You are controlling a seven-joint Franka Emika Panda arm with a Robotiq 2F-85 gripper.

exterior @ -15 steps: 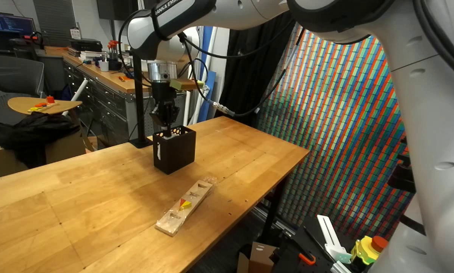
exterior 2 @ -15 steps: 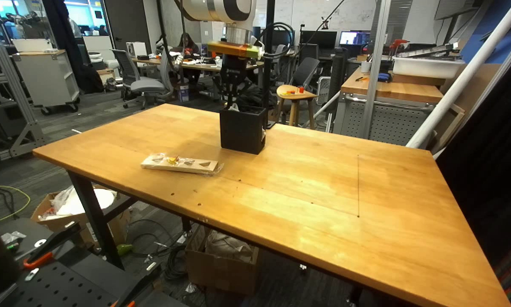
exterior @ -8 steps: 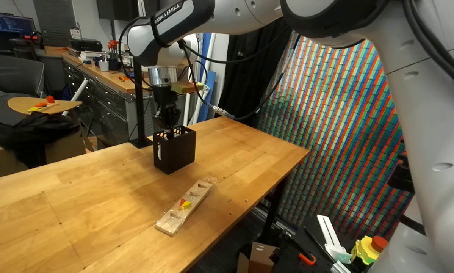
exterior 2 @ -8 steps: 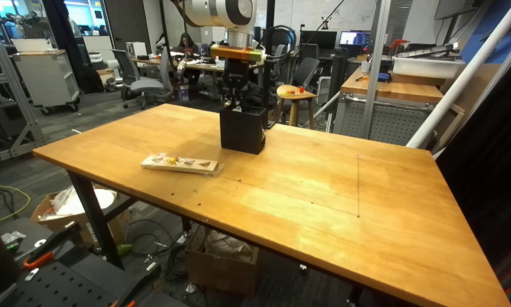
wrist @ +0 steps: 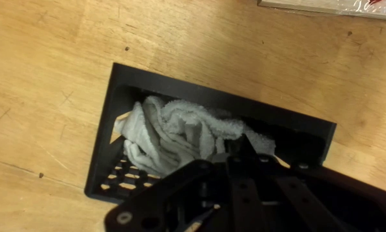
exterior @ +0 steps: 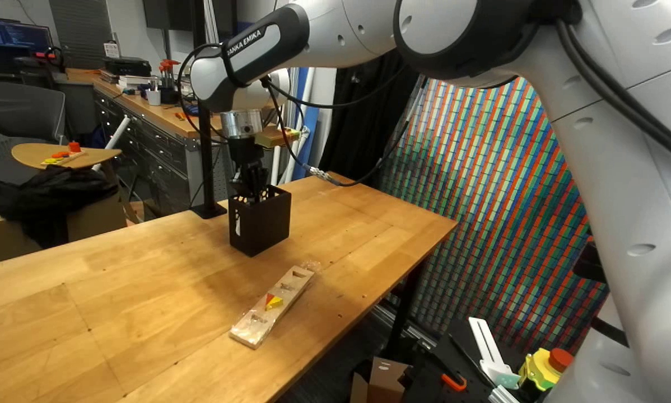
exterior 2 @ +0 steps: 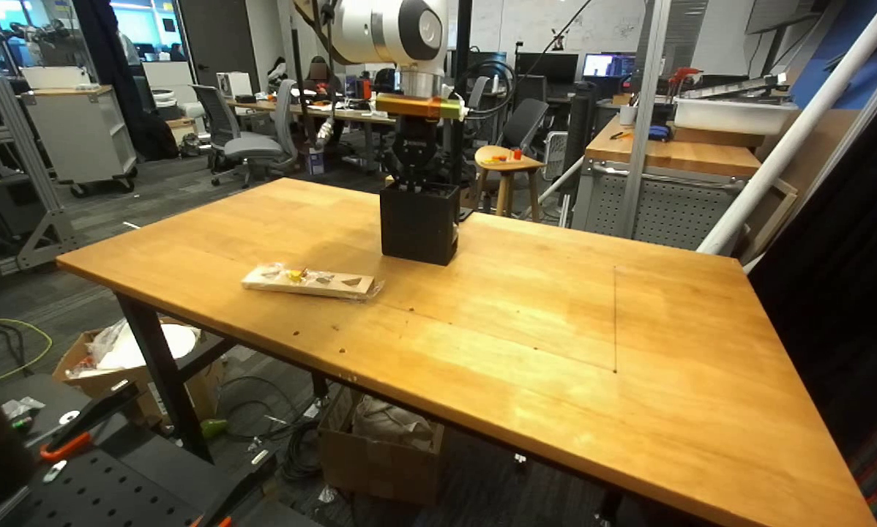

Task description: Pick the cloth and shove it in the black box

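Observation:
The black box (exterior: 260, 226) stands upright on the wooden table; it also shows in an exterior view (exterior 2: 418, 227) and in the wrist view (wrist: 212, 96). The white cloth (wrist: 180, 135) lies crumpled inside the box, mostly toward its left half in the wrist view. A bit of cloth (exterior: 238, 224) shows through a slot in the box's side. My gripper (wrist: 241, 146) points down into the box opening, its fingertips together and pressed among the cloth's folds. No cloth shows between the fingers. In both exterior views the fingertips are hidden behind the box wall.
A plastic-wrapped wooden puzzle board (exterior: 274, 307) with red and yellow pieces lies on the table (exterior: 145, 291) near the box. A black pole (exterior: 205, 140) stands right behind the box at the table's edge. A stool (exterior 2: 508, 162) stands beyond the table.
My gripper has moved down into the box. The white cloth that showed at the box's top under the fingers is now out of sight in the exterior views. The box has shifted slightly.

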